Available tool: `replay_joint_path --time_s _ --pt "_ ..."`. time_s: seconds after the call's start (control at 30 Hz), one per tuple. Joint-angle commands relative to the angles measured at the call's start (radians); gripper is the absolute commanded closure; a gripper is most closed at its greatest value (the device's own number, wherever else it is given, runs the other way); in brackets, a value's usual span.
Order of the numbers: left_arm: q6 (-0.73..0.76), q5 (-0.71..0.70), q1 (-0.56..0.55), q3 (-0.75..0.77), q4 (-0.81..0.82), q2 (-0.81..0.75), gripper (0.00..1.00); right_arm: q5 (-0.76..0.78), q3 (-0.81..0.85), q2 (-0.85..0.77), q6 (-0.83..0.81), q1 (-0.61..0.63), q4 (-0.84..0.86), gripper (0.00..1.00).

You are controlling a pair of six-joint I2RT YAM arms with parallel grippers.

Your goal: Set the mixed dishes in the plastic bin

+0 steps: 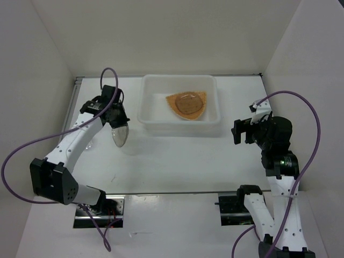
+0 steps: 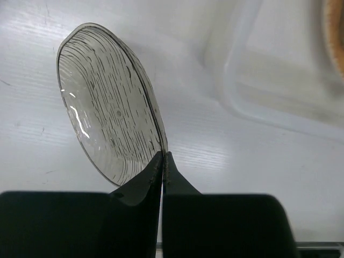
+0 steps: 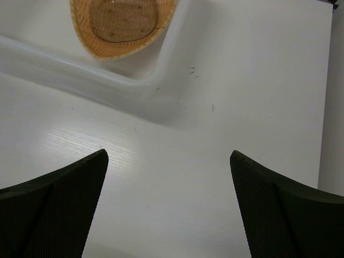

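My left gripper (image 1: 119, 124) (image 2: 163, 156) is shut on the rim of a smoky grey saucer (image 1: 121, 135) (image 2: 107, 102) and holds it on edge above the table, left of the plastic bin (image 1: 215, 102). The bin's rim also shows in the left wrist view (image 2: 252, 105) and the right wrist view (image 3: 80, 72). The orange woven tray (image 1: 173, 102) (image 3: 80, 21) lies in the bin with another saucer (image 1: 190, 102) (image 3: 121, 19) on it. Two faint clear tumblers (image 1: 130, 146) (image 1: 89, 143) seem to stand near the left arm. My right gripper (image 1: 236, 131) (image 3: 169, 156) is open and empty, right of the bin.
White walls close in the table at the back and on both sides. Purple cables loop off both arms. A metal rail (image 1: 72, 107) runs along the left edge.
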Motion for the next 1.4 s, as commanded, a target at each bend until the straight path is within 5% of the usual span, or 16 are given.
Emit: replay_joint_path --time_s 0.0,0.4,0.7,1.0,1.37 --pt "-0.029 -0.018 -0.001 0.1 -0.081 -0.038 1.0 -0.021 -0.014 -0.015 -0.003 -0.007 0.067 0.02" --pt "0.009 -0.036 -0.062 0.388 -0.113 0.038 1.0 -0.021 -0.014 -0.024 -0.003 -0.007 0.067 0.02" --pt "0.221 -0.142 -0.298 1.133 -0.288 0.518 1.0 -0.021 -0.023 -0.024 -0.003 0.002 0.067 0.02" --pt "0.234 -0.3 -0.484 1.384 -0.299 0.865 1.0 -0.012 -0.023 -0.066 -0.003 0.002 0.076 0.02" --pt "0.278 -0.433 -0.551 1.707 -0.279 1.175 1.0 -0.003 -0.032 -0.107 0.006 0.011 0.085 0.02"
